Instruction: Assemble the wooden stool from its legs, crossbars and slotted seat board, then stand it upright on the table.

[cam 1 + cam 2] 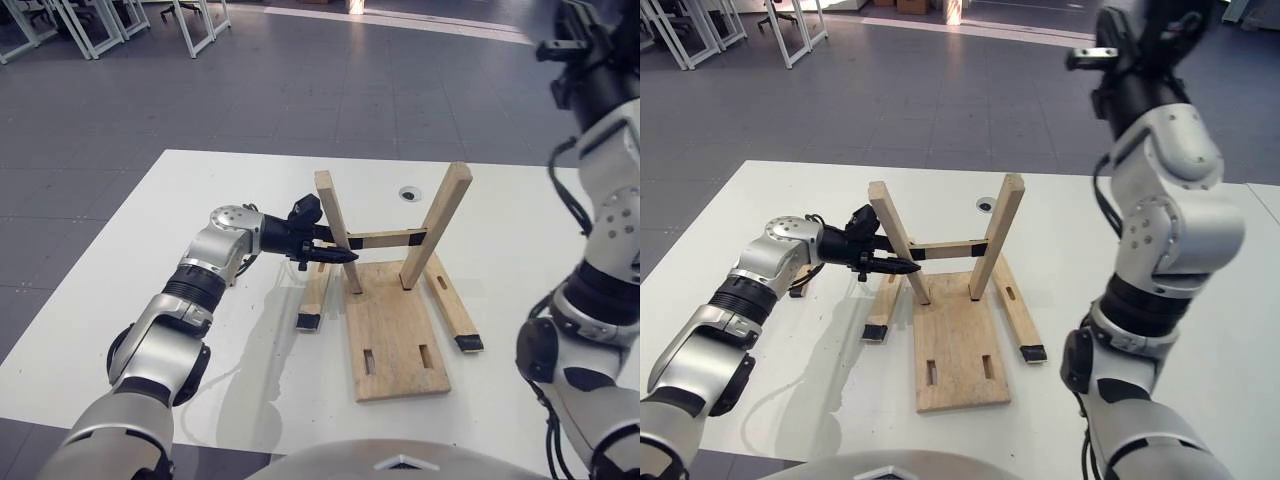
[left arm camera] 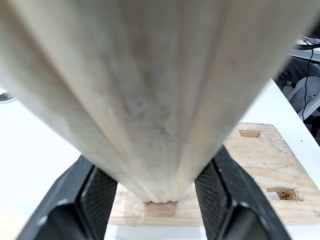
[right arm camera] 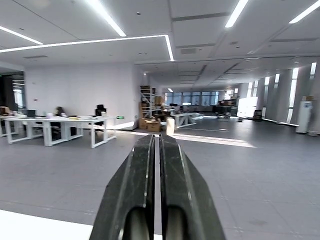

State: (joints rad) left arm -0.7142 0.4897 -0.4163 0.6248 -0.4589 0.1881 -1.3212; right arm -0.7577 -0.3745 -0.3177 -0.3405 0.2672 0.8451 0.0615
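The slotted seat board lies flat on the white table. A frame of two legs, left and right, joined by a crossbar, stands upright at the board's far end. My left gripper is shut on the left upright leg just above the board, its fingers pressing both sides. A second leg pair lies on the table beside the board, one leg on the left and one on the right. My right gripper is shut on nothing, raised high above the table's right side.
A round cable hole sits in the table behind the stool parts. The board's near end has two open slots. Bare tabletop stretches to the left and along the front edge. Desks and chairs stand far off across the grey floor.
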